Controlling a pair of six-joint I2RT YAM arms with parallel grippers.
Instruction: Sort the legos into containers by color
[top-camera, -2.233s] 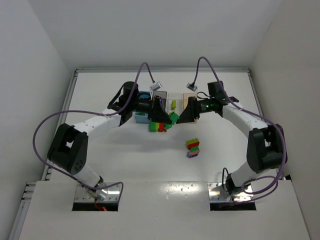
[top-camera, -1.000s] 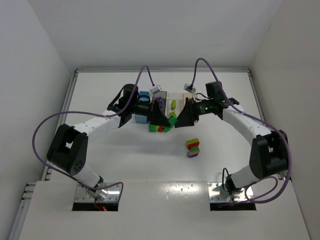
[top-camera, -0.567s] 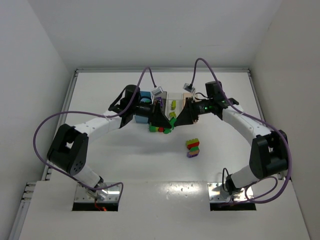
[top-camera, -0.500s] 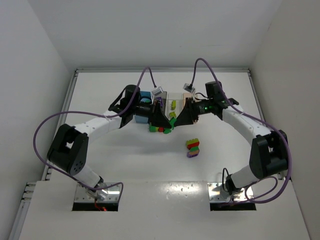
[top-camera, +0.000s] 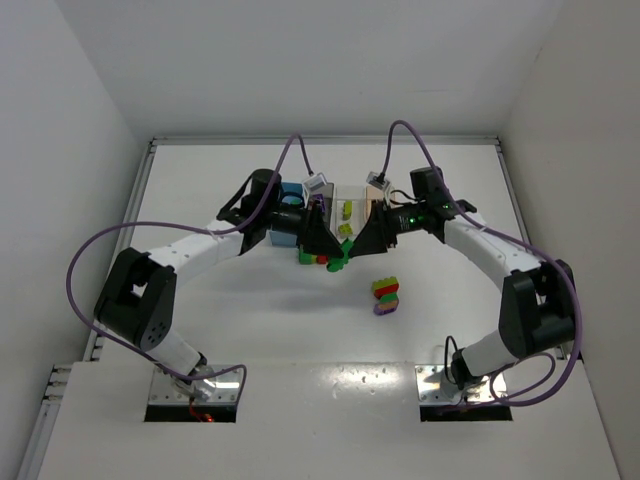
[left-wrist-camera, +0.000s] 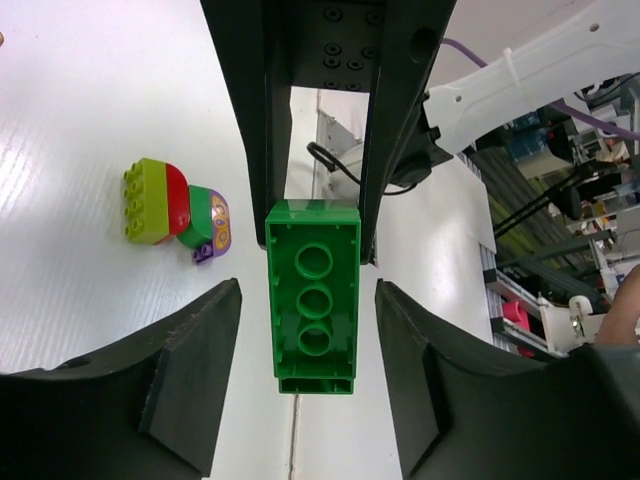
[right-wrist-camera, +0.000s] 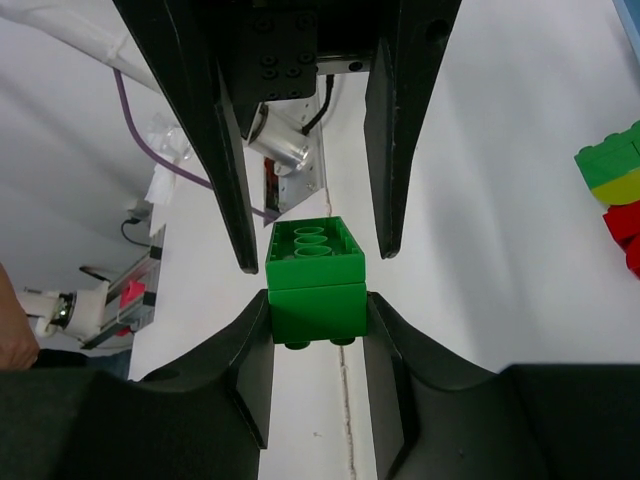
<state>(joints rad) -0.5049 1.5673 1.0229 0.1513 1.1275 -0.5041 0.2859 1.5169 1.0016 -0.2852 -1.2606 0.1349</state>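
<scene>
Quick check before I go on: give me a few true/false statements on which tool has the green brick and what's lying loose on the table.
1. The right tool is clamped on the green brick. True.
2. The left tool grips that brick too. False: its fingers stand apart from the brick, with a gap on each side.
3. A cluster of bricks lies on the table, apart from both tools. True.
4. That cluster is all one colour. False: it shows red, yellow-green, green and purple.
</scene>
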